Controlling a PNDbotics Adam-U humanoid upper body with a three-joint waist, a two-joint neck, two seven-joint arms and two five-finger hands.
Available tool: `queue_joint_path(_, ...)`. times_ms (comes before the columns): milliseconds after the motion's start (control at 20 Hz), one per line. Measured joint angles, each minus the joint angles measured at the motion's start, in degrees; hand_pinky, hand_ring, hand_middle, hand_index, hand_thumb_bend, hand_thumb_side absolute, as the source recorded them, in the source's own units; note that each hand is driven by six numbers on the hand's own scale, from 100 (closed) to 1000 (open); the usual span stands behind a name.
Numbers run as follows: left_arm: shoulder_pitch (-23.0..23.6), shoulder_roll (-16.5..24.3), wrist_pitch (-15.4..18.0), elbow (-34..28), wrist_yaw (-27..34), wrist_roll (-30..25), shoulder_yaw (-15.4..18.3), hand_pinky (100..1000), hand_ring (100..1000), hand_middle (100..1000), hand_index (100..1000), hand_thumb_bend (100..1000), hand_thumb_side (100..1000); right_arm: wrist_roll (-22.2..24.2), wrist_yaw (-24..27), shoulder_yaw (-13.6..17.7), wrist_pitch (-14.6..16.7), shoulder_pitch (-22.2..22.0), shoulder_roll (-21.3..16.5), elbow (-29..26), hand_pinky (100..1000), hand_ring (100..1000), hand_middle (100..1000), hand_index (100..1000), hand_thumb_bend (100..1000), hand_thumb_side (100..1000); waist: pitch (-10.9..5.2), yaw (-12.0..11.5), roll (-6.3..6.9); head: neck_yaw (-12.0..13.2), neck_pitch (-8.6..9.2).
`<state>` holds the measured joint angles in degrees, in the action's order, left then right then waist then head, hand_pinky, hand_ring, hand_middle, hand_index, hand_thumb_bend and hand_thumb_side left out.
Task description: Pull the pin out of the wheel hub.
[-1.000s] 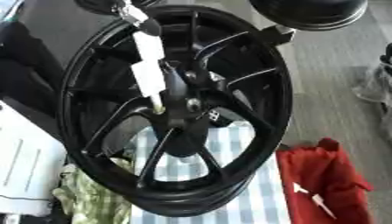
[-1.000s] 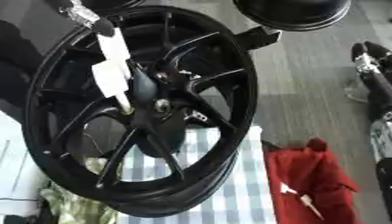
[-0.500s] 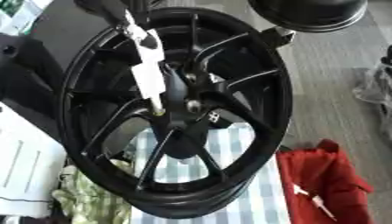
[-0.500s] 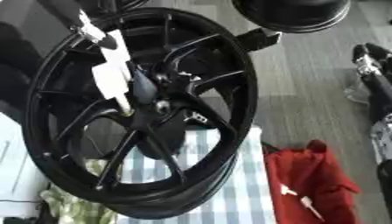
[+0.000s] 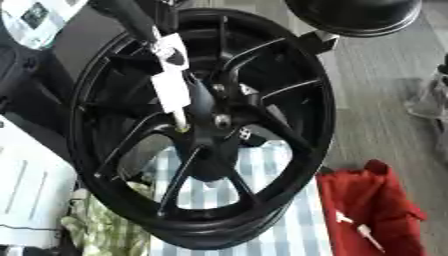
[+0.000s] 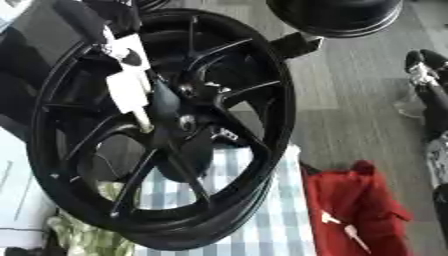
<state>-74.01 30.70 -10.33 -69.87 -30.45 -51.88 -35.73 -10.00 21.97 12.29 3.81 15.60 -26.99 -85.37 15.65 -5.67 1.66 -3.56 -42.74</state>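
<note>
Grey flooring runs behind the wheel hub (image 5: pixel 206 130), which stands tilted on a blue-and-white checked cloth (image 5: pixel 262 210), its lower rim resting there so the spoked face looks up at you. Your left hand (image 5: pixel 131 15) comes in above the hub's upper left rim; whether its fingers are curled or straight cannot be told, only that it meets the top of the white tag (image 5: pixel 171 85). That tag hangs along the pin (image 5: pixel 180 121), whose lower end sits in a hole just left of the hub centre (a yellowish spot marks it). Pulling probably wants to follow the pin's own line, up and left from the centre. Spokes crowd both sides of that hole, so sideways room is slight. Right of the hub lies a red cloth (image 5: pixel 367 200). Your right hand is visible at the far right edge.
</note>
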Motion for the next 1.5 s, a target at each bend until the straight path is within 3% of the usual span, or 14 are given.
queue_joint_path(500, 0.40, 0.00, 1.72, 0.89, -0.06, -0.08, -1.11, 795, 713, 591, 703, 516, 488, 0.00, -0.04, 0.00, 0.00, 0.00, 0.00, 0.00, 957, 829, 827, 802, 317, 389, 0.00, -0.04, 0.10, 0.26, -0.01)
queue_joint_path(850, 0.42, 0.00, 2.69, 1.73, -0.22, -0.10, -1.23, 779, 676, 554, 626, 436, 461, -0.05, -0.04, 0.00, -0.03, 0.00, 0.00, 0.00, 957, 830, 826, 802, 317, 390, 0.00, -0.04, 0.16, 0.45, -0.01)
queue_joint_path(1050, 0.43, 0.00, 2.62, 1.33, 0.66, -0.10, -1.39, 769, 658, 534, 582, 379, 404, -0.19, -0.04, 0.00, -0.11, 0.00, 0.00, 0.01, 957, 830, 826, 802, 314, 391, 0.00, -0.04, 0.16, 0.46, -0.03)
queue_joint_path(1250, 0.46, 0.00, 2.39, 0.86, 1.80, -0.14, -1.69, 754, 638, 509, 510, 277, 273, -0.25, -0.04, 0.00, -0.11, 0.00, 0.00, 0.01, 957, 830, 827, 802, 313, 392, 0.00, -0.04, 0.16, 0.47, -0.03)
queue_joint_path(1500, 0.47, 0.03, 2.08, 0.26, 2.70, -0.08, -2.10, 746, 625, 497, 453, 230, 134, -0.41, -0.04, 0.00, -0.11, 0.00, 0.00, 0.01, 957, 830, 826, 802, 311, 393, 0.00, -0.03, 0.22, 0.50, -0.03)
